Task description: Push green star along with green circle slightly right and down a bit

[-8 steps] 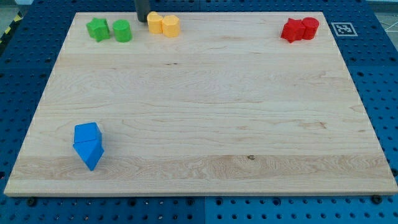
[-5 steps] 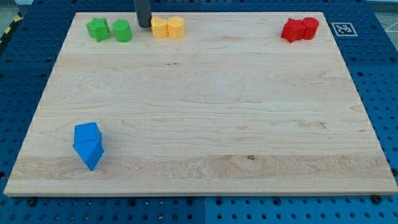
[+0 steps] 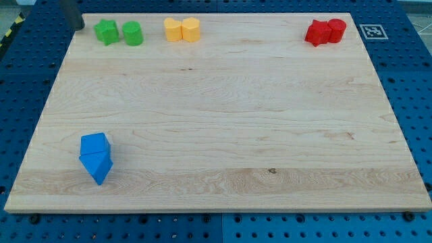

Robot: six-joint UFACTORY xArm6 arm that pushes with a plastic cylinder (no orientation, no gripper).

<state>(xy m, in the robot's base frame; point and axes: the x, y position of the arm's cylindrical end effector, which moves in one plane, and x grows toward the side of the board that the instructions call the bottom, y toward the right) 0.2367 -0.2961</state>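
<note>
The green star (image 3: 106, 32) sits near the board's top left corner, with the green circle (image 3: 132, 33) just to its right, a small gap between them. My tip (image 3: 78, 27) is at the board's top left corner, just left of the green star and a little above its middle, apart from it. The rod runs up out of the view's top edge.
Two yellow blocks (image 3: 182, 30) sit together right of the green circle. Two red blocks (image 3: 325, 32) sit at the top right. A blue cube (image 3: 94, 145) and a blue triangle (image 3: 97, 165) touch at the lower left. The wooden board (image 3: 229, 121) lies on a blue pegboard.
My tip has moved left, from between the green circle and the yellow blocks to the left of the green star. The yellow blocks shifted slightly right earlier; the green blocks have not moved.
</note>
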